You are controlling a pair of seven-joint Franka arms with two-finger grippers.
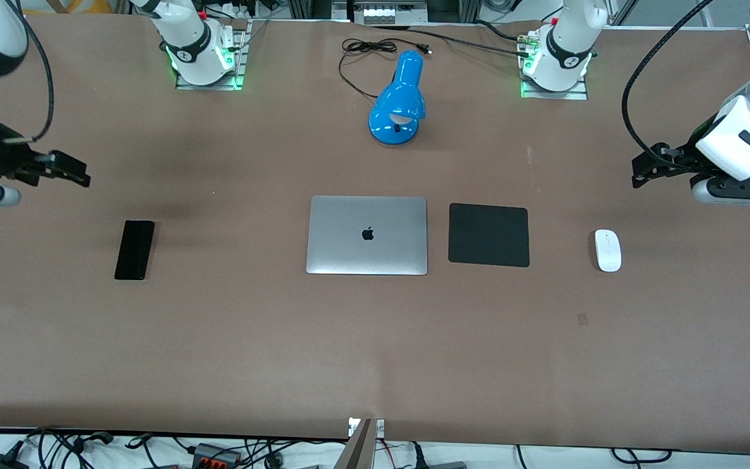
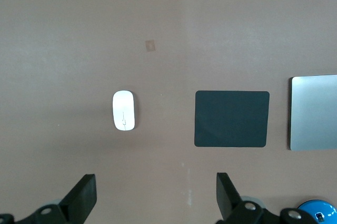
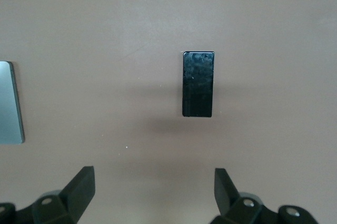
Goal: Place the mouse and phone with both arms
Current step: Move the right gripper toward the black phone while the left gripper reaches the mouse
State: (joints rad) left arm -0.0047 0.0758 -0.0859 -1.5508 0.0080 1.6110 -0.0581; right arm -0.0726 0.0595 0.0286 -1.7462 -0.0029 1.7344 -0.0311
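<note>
The white mouse lies on the brown table toward the left arm's end, beside the black mouse pad. It also shows in the left wrist view. My left gripper hangs open and empty over bare table close to the mouse; its jaws stand wide apart in its wrist view. The black phone lies flat toward the right arm's end, and shows in the right wrist view. My right gripper hangs open and empty over bare table close to the phone.
A shut silver laptop lies mid-table between the phone and the mouse pad. A blue desk lamp with a black cable stands farther from the front camera than the laptop. The arm bases stand along the table's edge.
</note>
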